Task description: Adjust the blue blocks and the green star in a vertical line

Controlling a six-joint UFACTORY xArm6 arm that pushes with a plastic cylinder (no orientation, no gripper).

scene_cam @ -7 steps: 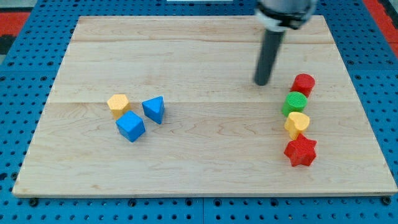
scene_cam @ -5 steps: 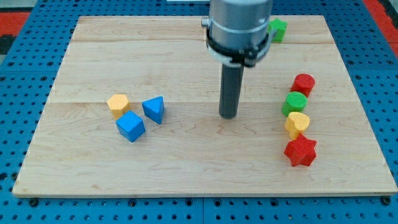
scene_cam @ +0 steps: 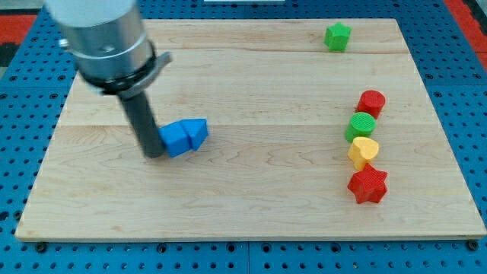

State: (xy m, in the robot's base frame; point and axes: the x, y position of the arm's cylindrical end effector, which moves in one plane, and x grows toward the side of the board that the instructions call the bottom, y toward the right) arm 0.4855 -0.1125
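Nearest the view's bottom, a red star (scene_cam: 367,185) at the right, foot of a column. Climbing that column: a yellow block (scene_cam: 364,151), a green round block (scene_cam: 362,125), a red round block (scene_cam: 371,102), each touching or just beside the next. Left of centre, my tip (scene_cam: 154,153) down on the wooden board (scene_cam: 251,213), pressed against the left side of a blue cube (scene_cam: 176,138). No jaws on the rod, so nothing clasped, only pushing contact. Touching that cube on its right, a blue wedge-shaped block (scene_cam: 197,133). Far off at the view's top right, the green star (scene_cam: 337,36), well apart from both blue blocks.
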